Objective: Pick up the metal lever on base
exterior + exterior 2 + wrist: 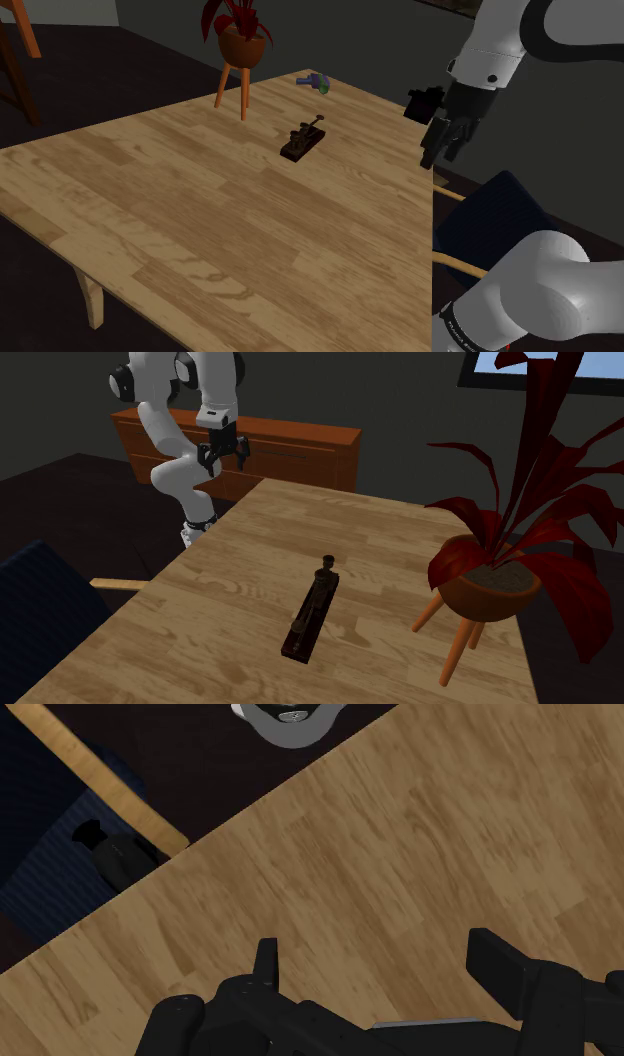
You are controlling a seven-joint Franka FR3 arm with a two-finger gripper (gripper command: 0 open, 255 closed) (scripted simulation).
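In the shoulder view the wooden tabletop (200,220) spreads across most of the frame, and the dark lever on its base (304,140) sits on it a little above the centre, towards the far edge. The white arm (495,45) comes in at the upper right, and its black gripper (438,148) hangs over the tabletop's right edge, well apart from the lever on its base. At the top centre a potted plant (240,40) with red leaves stands on a three-legged stand, and just right of it, near the far edge, lies a small blue-green object (318,81) that I cannot identify. A dark blue chair (490,225) stands at the right, beside the tabletop.

From the second exterior view, the lever on its base (312,614) lies lengthwise below the frame's centre, with the potted plant (490,582) just beside it at the right. The gripper (222,452) hovers at the upper left, over the far edge of the tabletop (230,612), in front of a brown wooden sideboard (290,447).

In the wrist view the gripper (385,974) is spread wide, its two fingers (265,966) standing apart with only bare tabletop (380,854) between them
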